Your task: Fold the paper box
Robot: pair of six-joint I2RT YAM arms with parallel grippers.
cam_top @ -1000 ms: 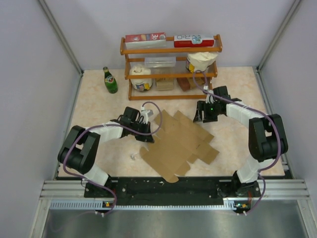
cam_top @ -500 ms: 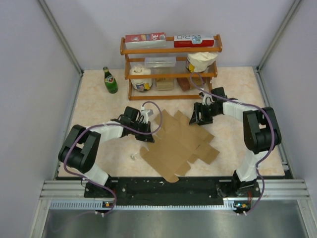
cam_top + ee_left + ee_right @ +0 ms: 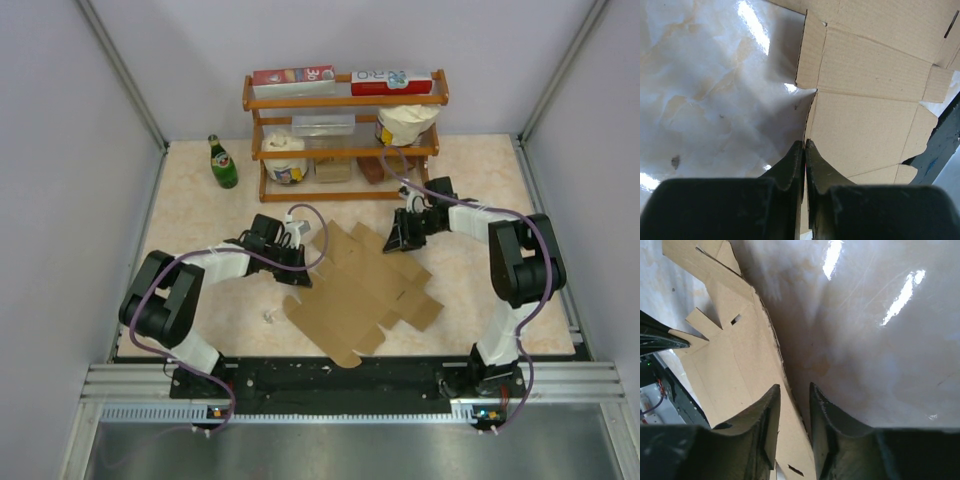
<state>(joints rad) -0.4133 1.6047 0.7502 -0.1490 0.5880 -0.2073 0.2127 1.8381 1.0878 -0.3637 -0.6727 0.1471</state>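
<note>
The paper box (image 3: 360,285) is a flat kraft-brown die-cut sheet lying mid-table, with its flaps spread out. My left gripper (image 3: 300,268) sits at the sheet's left edge. In the left wrist view its jaws (image 3: 804,142) are pressed together on the edge of the cardboard (image 3: 865,120). My right gripper (image 3: 397,243) is at the sheet's far right corner. In the right wrist view its fingers (image 3: 794,386) straddle the edge of the cardboard (image 3: 735,365), with a clear gap on both sides. One finger is over the sheet and the other over the bare table.
A wooden shelf (image 3: 345,130) stands at the back with red-and-white cartons (image 3: 293,77) on top and several items on its lower tiers. A green bottle (image 3: 221,163) stands to its left. A small white scrap (image 3: 269,316) lies near the sheet's left corner. Walls close in both sides.
My right gripper has slid left onto the sheet's far right edge and its jaws have narrowed. The left arm and the sheet have stayed put.
</note>
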